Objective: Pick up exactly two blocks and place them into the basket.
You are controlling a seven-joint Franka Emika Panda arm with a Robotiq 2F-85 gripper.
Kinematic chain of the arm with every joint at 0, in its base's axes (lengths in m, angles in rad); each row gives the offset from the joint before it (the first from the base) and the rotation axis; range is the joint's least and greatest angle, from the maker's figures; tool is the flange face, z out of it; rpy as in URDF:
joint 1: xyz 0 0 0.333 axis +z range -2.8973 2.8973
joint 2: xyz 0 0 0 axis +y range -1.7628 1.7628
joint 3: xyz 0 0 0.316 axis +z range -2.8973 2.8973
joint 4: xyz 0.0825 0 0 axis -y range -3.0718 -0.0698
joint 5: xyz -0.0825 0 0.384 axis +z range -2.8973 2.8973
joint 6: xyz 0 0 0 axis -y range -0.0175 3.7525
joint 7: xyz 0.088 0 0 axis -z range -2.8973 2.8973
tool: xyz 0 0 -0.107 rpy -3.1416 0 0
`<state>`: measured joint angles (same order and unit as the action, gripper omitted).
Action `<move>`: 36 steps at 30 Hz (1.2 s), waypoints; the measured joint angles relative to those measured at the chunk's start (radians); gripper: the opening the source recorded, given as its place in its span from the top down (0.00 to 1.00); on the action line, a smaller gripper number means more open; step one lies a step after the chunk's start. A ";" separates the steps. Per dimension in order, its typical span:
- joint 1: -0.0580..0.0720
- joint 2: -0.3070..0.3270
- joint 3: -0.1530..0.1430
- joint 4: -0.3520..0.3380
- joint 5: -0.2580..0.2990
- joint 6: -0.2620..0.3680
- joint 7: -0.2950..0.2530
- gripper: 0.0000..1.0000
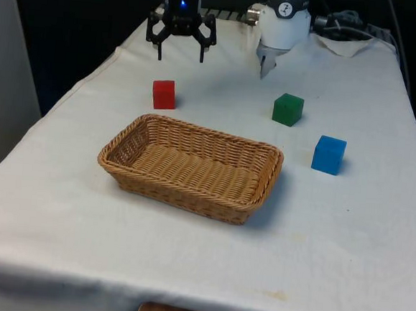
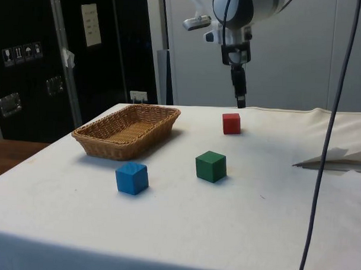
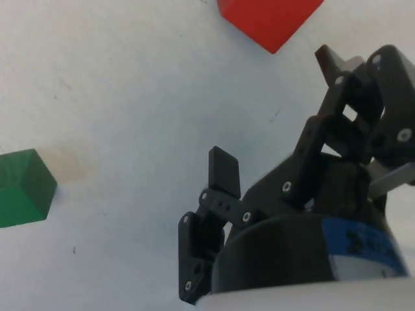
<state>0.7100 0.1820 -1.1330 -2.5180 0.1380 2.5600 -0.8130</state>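
White cloth is covering the table (image 1: 343,267), and every item of the task is resting on it. Nothing of the task is done as yet: the wicker basket (image 1: 191,167) is sitting empty near the middle of the table, and all three blocks are lying outside it. The red block (image 1: 164,94) is standing just beyond the basket's far corner on the front view's left. The green block (image 1: 288,109) is lying beyond the basket's other far corner, and the blue block (image 1: 328,154) is sitting beside the basket's short end, towards the table's edge on the front view's right. All three are standing apart from each other and from the basket.

The gripper (image 1: 180,54) is hanging in the air over the far part of the table, behind the red block, carrying nothing, its jaws spread wide. Judging by this position, the red block is the likely first pick; three picks and three placements are remaining.

From the wrist, the red block (image 3: 269,19) and green block (image 3: 23,188) are being cut off by the picture's border. How high the fingertips are standing above the cloth is hard to judge.
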 measured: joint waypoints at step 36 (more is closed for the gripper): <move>0.001 0.015 0.026 -0.058 0.096 0.160 -0.110 0.00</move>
<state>0.7110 0.1970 -1.1070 -2.5760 0.2340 2.7200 -0.9230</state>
